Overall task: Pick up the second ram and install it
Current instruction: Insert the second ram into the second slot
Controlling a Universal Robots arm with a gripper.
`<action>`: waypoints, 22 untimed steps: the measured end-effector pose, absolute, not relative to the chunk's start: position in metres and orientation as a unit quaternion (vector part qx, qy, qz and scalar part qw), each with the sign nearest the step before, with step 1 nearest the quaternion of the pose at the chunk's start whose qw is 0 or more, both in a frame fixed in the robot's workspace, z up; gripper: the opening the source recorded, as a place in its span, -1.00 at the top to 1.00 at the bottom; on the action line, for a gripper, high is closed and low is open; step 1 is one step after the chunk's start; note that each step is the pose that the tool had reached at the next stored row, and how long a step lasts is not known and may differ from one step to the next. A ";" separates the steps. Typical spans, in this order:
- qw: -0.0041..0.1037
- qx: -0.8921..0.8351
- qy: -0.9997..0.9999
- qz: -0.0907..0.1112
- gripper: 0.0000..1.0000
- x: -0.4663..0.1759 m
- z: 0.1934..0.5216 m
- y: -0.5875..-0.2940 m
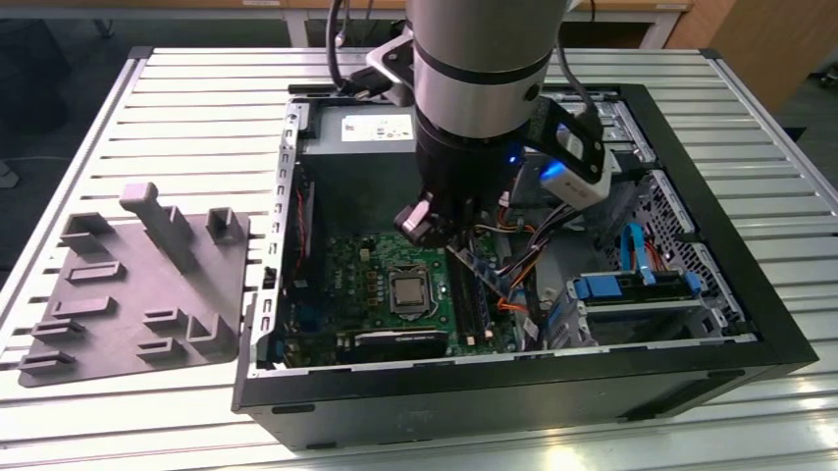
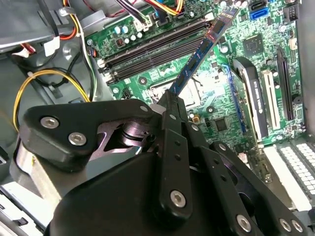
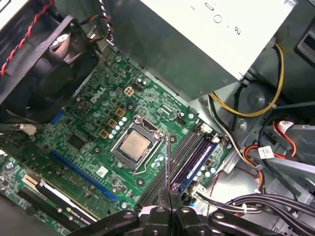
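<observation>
My end effector (image 3: 170, 191) is closed on the second ram (image 2: 197, 61), pinching it by one end so the stick juts out from the fingers above the motherboard (image 3: 88, 123) inside the open case (image 1: 524, 392). The pick is done, but the seating is not: I judge the stick to hang clear of the black memory slots (image 2: 147, 51) and not lined up with them. Another module (image 3: 201, 158) appears seated in a neighbouring slot. Room is tight, with cables (image 1: 517, 285) and the power supply (image 3: 197, 39) crowding one side and the processor socket (image 3: 134, 146) on the other.
</observation>
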State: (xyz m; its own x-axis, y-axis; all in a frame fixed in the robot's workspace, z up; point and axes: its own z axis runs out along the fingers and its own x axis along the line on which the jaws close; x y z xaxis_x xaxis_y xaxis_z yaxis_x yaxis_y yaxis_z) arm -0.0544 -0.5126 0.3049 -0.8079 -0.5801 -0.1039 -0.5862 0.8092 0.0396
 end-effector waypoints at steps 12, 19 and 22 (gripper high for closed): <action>0.045 -0.270 0.961 0.033 0.77 -0.054 0.305 -0.513; 0.045 -0.248 0.967 0.032 0.77 -0.054 0.305 -0.513; 0.046 -0.240 0.969 0.032 0.77 -0.054 0.305 -0.513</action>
State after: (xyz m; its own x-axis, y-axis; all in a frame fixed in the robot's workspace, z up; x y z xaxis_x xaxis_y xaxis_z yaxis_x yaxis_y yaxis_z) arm -0.0544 -0.5126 0.3048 -0.8810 -0.4615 -0.1039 -0.4673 0.8832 0.0396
